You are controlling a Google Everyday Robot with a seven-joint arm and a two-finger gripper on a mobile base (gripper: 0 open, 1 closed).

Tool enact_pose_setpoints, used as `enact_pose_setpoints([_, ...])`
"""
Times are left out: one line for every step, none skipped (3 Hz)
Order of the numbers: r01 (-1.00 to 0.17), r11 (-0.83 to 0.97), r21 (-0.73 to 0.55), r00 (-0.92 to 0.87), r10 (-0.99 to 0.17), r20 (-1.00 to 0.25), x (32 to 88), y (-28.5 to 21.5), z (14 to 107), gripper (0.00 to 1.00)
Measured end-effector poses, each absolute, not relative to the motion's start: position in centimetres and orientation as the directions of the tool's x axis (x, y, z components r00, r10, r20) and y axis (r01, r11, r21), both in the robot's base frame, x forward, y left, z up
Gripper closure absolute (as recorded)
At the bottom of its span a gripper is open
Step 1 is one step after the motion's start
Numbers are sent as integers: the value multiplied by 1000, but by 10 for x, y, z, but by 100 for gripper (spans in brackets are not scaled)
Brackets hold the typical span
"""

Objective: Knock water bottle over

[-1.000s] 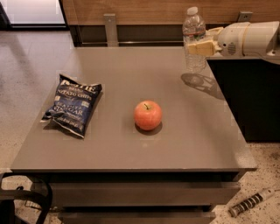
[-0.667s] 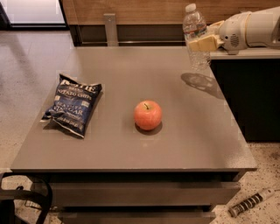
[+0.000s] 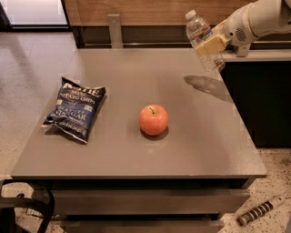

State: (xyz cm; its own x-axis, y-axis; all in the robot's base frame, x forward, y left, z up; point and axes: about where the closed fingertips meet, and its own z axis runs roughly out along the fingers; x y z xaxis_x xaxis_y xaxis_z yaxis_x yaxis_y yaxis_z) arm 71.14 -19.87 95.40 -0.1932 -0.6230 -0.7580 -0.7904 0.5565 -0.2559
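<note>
Grey table (image 3: 136, 159) on a speckled floor, wood panelling (image 3: 136, 11) behind.

Near: apple (image 3: 153, 120) at mid-table. Chip bag (image 3: 76, 108) lies flat, well to its left.

Far right corner: water bottle (image 3: 199, 32) is tilted with its cap leaning left. Its base looks clear of the tabletop, and its shadow (image 3: 207, 85) falls on the surface below it. The gripper (image 3: 210, 44) comes in from the right on a white arm (image 3: 259, 20), and its pale fingers pinch the bottle at mid-body.

Step in hand, as judged: tipping the held bottle. It is not yet lying down. The next move calls for lowering it onto its side, keeping it on the table rather than over the right edge, then letting go.

Change from 1.0 s ago: the bottle was upright then and is now leaning. Apple and chip bag are unmoved.
</note>
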Motion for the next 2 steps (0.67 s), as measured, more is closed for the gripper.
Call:
enact_pose_setpoints([-795,543,-271,-234,-687,-688,718,-195,938,100])
enact_pose_setpoints([-795,532,-292,-253,-728,-637,727,-191,922,100])
